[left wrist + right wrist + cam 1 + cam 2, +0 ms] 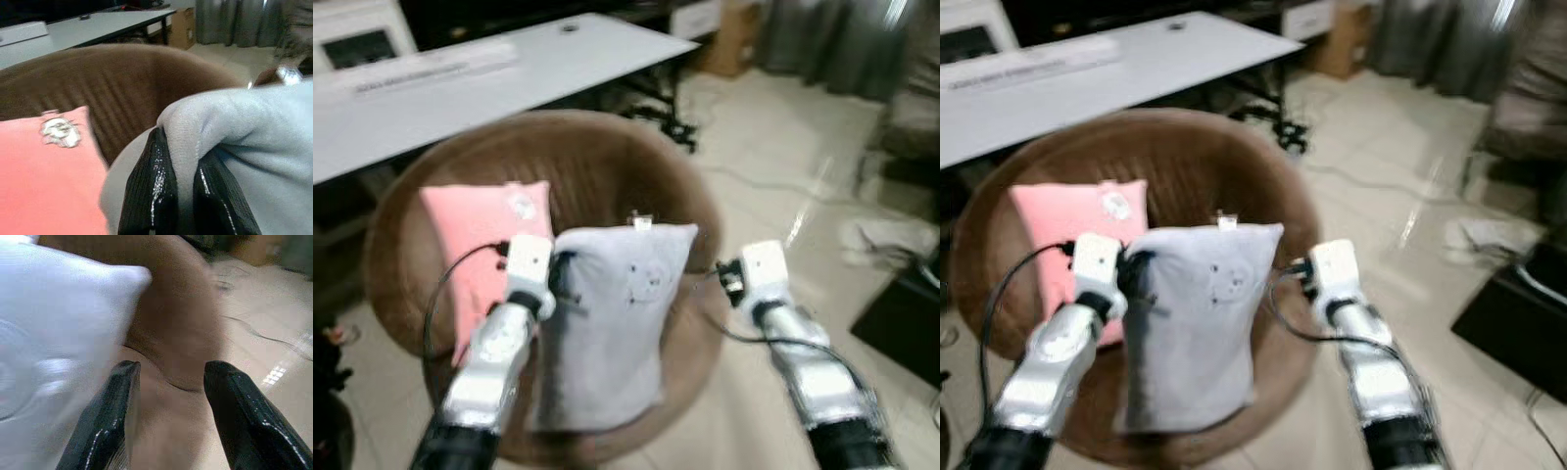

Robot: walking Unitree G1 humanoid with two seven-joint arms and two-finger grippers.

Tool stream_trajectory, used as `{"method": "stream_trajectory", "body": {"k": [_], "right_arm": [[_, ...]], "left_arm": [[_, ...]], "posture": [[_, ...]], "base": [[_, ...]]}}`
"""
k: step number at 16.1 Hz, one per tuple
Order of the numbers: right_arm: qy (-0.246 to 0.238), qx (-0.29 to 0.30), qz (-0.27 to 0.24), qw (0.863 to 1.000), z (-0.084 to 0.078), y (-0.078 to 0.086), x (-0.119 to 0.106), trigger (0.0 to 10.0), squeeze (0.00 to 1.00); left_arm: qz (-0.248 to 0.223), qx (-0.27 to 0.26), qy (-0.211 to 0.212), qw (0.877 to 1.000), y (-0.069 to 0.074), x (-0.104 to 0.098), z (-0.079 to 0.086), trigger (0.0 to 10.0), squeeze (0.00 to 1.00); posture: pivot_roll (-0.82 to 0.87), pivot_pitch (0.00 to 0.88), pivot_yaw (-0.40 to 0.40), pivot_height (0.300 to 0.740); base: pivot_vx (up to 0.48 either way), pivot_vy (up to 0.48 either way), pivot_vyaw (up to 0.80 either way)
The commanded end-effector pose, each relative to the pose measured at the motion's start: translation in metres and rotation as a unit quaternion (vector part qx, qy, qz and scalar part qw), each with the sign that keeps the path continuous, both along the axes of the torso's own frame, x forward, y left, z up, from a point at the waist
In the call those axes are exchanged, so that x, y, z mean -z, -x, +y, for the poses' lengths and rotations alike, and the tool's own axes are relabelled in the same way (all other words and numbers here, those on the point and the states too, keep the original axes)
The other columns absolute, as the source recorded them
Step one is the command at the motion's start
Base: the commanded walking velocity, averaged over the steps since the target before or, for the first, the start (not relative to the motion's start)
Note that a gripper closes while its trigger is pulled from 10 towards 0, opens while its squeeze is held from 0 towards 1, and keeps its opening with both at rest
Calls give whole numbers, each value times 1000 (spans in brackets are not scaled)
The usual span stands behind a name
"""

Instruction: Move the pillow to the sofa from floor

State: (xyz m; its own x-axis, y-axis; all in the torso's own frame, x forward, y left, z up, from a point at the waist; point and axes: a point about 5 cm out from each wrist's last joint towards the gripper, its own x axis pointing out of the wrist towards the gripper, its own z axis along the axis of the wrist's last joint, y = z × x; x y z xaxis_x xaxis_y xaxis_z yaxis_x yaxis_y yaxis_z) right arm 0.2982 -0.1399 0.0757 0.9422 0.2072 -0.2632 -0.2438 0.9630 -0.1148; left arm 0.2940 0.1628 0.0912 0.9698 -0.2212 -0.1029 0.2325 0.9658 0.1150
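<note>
The grey pillow [612, 328] is held upright over the seat of the round brown sofa [607, 162], beside a pink pillow [480, 240] already propped there. Its upper corner is pinched between the closed jaws of the left gripper [183, 193] — a grip suited to lowering it. The right gripper [168, 382] is kept just beside the pillow's edge, jaws spread and empty — likely freed for release.

Right gripper [168, 382] spread beside pillow [54, 328]
</note>
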Motion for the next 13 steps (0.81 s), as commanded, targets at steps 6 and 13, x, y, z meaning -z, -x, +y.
{"method": "stream_trajectory", "body": {"k": [6, 13], "right_arm": [[4, 6, -9, 1000, -7, -3, -5, 10000, 0], [-1, 2, -10, 1000, -7, -1, -6, 10000, 0]], "left_arm": [[-54, 111, 30, 992, -24, -35, -37, 10000, 0], [-47, 216, -10, 975, -45, -49, -64, 10000, 0]], "posture": [[60, 0, 62, 740], [56, 0, 58, 740]], "base": [[301, 0, 0], [0, 0, 0]]}}
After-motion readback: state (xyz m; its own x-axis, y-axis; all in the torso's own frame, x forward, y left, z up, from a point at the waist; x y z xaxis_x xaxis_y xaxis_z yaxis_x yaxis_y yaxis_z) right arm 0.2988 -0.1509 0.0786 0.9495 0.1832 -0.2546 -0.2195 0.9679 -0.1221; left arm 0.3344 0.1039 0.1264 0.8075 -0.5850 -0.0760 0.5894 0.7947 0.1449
